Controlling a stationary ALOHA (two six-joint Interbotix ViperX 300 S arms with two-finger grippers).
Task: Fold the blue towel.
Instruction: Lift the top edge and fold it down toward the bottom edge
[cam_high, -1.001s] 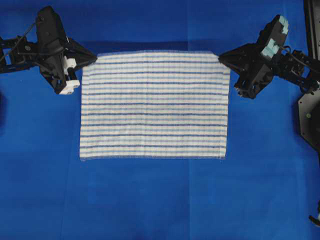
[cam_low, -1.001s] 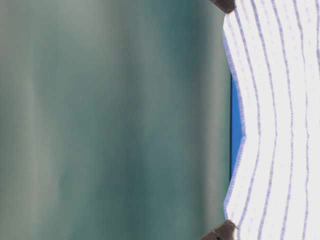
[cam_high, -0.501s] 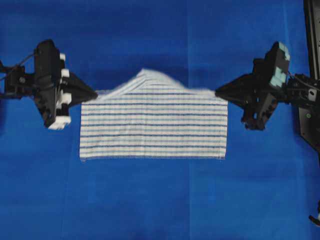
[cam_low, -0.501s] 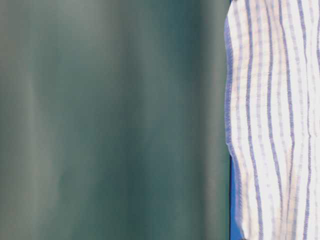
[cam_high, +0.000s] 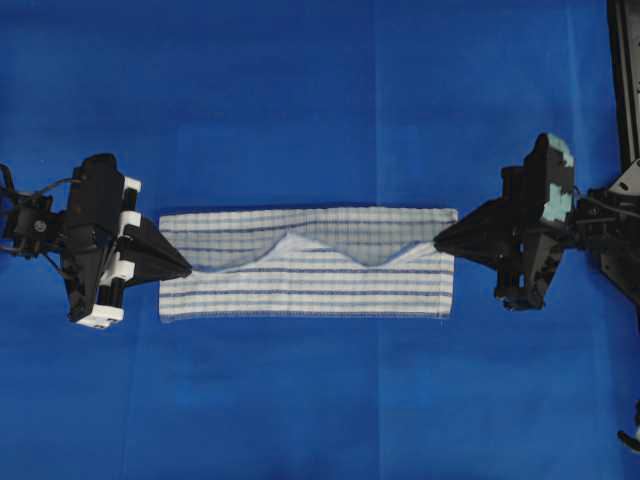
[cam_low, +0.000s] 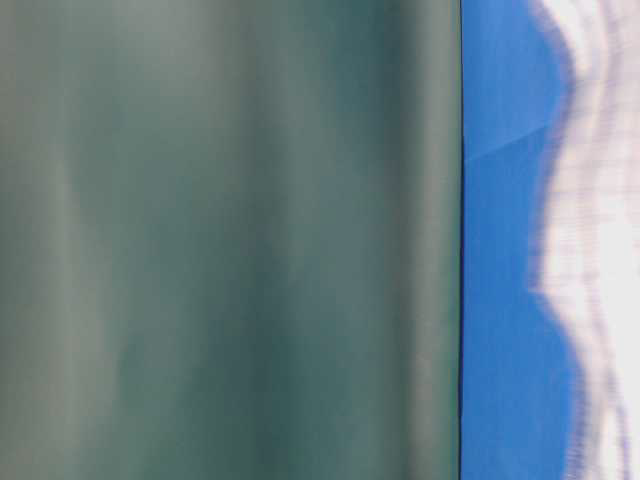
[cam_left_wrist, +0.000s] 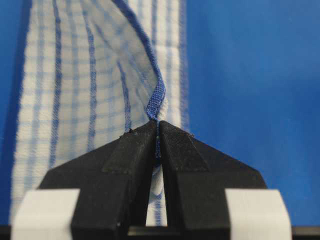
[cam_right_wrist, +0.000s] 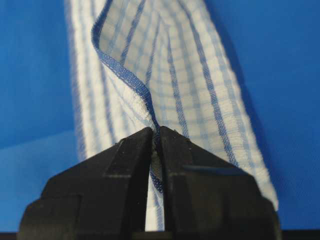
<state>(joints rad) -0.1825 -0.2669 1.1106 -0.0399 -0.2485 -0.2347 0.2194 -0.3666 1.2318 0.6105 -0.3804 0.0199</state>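
Observation:
The blue towel (cam_high: 310, 285), white with thin blue stripes, lies half doubled over across the middle of the table in the overhead view. Its far half hangs folded toward the near half, with a wavy hem sagging in the middle. My left gripper (cam_high: 186, 268) is shut on the towel's left corner (cam_left_wrist: 156, 102). At the other end, my right gripper (cam_high: 438, 242) is shut on the right corner (cam_right_wrist: 150, 112). Both pinched corners are held slightly above the lower layer. In the table-level view the towel (cam_low: 600, 240) is a blurred white edge at the right.
A plain blue covering (cam_high: 320, 400) spreads over the whole table. A black arm base (cam_high: 625, 230) stands at the right edge. In the table-level view a dark green backdrop (cam_low: 230, 240) fills the left.
Both grippers have carried the towel's far corners toward the near edge, folding the far half over. The visible towel has shrunk from a full rectangle to a narrow band.

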